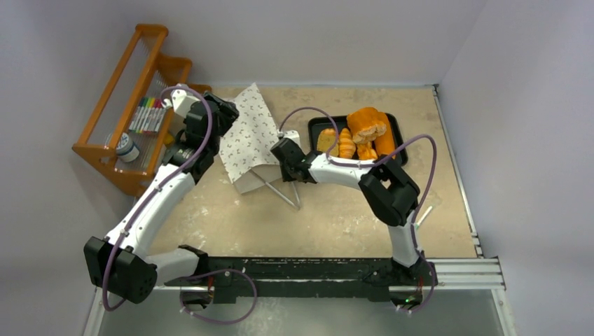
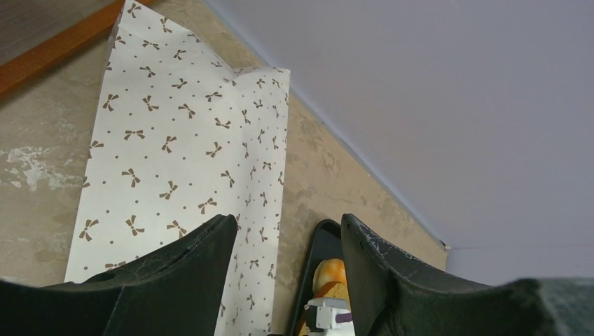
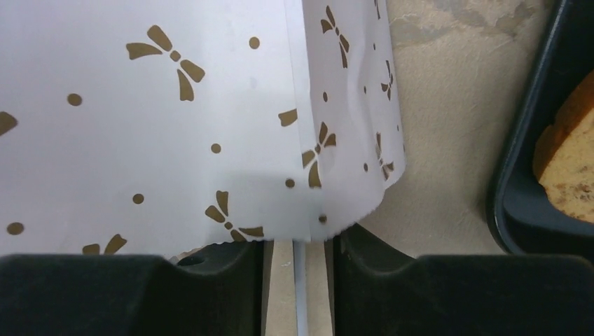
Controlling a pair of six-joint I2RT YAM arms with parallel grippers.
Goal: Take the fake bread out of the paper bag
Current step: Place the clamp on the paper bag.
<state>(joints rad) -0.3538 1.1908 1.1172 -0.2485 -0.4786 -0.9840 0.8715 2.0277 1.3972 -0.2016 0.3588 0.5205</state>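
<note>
From the near edge of the table [image 1: 336,217] we follow the right arm as it bends left, bringing the right gripper [image 3: 298,245] to the near, serrated edge of the paper bag [image 1: 249,133]. Its jaws stand a little apart, and the bag's bow-printed edge hangs just over the fingertips. A thin pale line runs down the narrow gap between them. We cannot tell whether that is paper, and neither pad looks pressed on it.

The bag lies propped open on the table, set at a slant, with its open end toward us. We cannot see inside it.

Farther back and to the left, the left gripper [image 2: 288,224] sits at the bag's left side. Its fingers are apart with nothing between them, and through the gap we see the bag and the table beyond.

Just right of the bag, apart from it, is the black tray [image 1: 394,122]. The fake bread [image 1: 364,129] lies on it, outside the bag — a fat orange loaf at the back, a ridged croissant [image 1: 346,143] and a flat tan slice [image 1: 327,140] on the left.

At the far left stands an orange wooden rack [image 1: 151,31] holding coloured markers [image 1: 146,115].
</note>
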